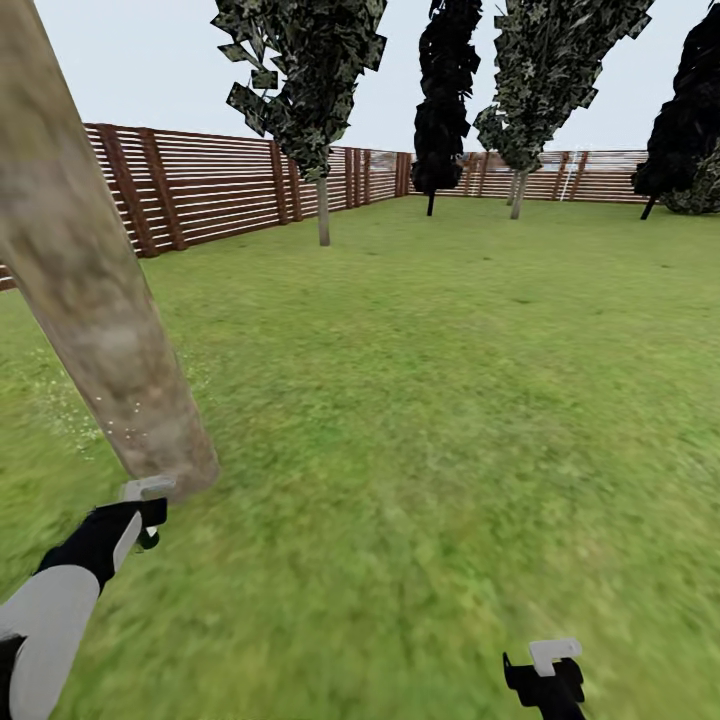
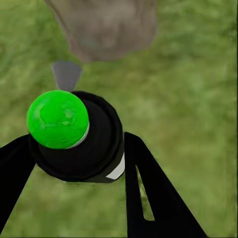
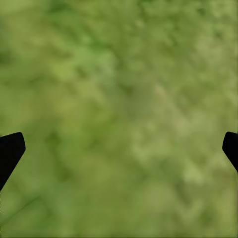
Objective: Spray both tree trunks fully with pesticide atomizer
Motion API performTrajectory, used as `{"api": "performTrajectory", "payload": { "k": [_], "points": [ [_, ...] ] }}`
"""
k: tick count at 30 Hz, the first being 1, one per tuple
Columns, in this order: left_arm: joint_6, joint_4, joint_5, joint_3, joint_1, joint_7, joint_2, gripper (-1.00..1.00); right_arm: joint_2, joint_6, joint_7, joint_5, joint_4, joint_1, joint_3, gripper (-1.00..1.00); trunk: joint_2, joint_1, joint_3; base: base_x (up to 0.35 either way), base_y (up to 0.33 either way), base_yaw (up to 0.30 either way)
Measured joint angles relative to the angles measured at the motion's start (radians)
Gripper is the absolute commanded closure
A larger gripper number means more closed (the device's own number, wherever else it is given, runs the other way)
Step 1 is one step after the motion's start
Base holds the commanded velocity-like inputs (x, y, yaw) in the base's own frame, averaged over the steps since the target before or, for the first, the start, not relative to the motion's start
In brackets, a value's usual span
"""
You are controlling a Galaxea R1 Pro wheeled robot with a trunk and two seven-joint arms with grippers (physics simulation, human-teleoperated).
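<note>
A right gripper (image 1: 545, 668) is hanging low over the grass (image 1: 430, 420), its black fingertips (image 3: 10, 151) standing wide apart at the edges of the right wrist view with nothing between them. Across from it, the left gripper (image 1: 140, 505) is reaching toward the foot of a tree trunk (image 1: 95, 290), and its two black fingers (image 2: 148, 193) are pressing on either side of the pesticide atomizer (image 2: 82, 139), a dark round bottle with a white label; in the left wrist view its top is showing bright green, and a grey nozzle (image 2: 66, 74) is pointing at the base of the trunk. The thick grey-beige trunk is leaning across the left of the head view, standing just beyond the gripper, with tiny white specks of pesticide (image 1: 130, 425) scattering over its lower bark and the lawn beside it. Farther off, a second tree (image 1: 318, 120) with a thin pale trunk and ragged dark green crown is standing near the slatted reddish-brown fence (image 1: 210, 185). A similar tree (image 1: 540, 90) is rising by the far fence, between two all-black cypress-like trees (image 1: 445, 100), under a pale sky.
</note>
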Motion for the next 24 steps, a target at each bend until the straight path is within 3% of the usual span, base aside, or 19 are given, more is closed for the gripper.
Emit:
{"api": "performTrajectory", "payload": {
  "k": [3,5,8,10,12,19,22,24],
  "points": [
    [0.009,0.001,0.022,0.003,-0.033,0.009,-0.024,1.00,0.000,0.000,0.001,0.000,0.001,0.000,0.001,-1.00,0.000,0.000,0.000,0.000,0.000,0.000],
    [0.012,0.000,0.025,0.011,-0.055,0.067,-0.038,1.00,0.000,0.000,0.002,0.000,0.001,0.000,0.001,-1.00,0.000,0.000,0.000,0.000,0.000,0.000],
    [0.012,-0.001,0.020,0.030,-0.056,0.117,-0.017,1.00,0.000,-0.001,0.002,0.000,0.001,0.000,0.001,-1.00,0.000,0.000,0.000,0.000,0.000,0.036],
    [0.012,0.000,0.020,0.035,-0.052,0.117,0.026,1.00,0.001,-0.001,0.001,0.000,0.001,0.000,0.001,-1.00,0.000,0.000,0.000,0.000,0.000,0.221],
    [0.011,0.001,0.027,0.036,-0.051,0.116,0.036,1.00,0.001,-0.001,0.001,0.000,0.001,0.000,0.001,-1.00,0.000,0.000,0.000,0.000,0.000,0.263],
    [0.010,-0.005,0.029,0.034,-0.059,0.122,0.018,1.00,0.001,-0.001,0.001,0.000,0.001,0.000,0.001,-1.00,0.000,0.000,0.000,0.000,0.000,0.277],
    [0.011,-0.058,0.030,0.036,-0.059,0.121,0.011,1.00,0.001,-0.001,0.001,0.000,0.001,0.000,0.001,-1.00,0.000,0.000,0.000,0.000,0.000,0.268],
    [0.016,-0.088,0.033,0.030,-0.089,0.120,-0.025,1.00,0.000,-0.001,0.000,0.000,0.000,0.000,0.001,-1.00,0.000,0.000,0.000,0.000,0.000,0.068]
  ]
}}
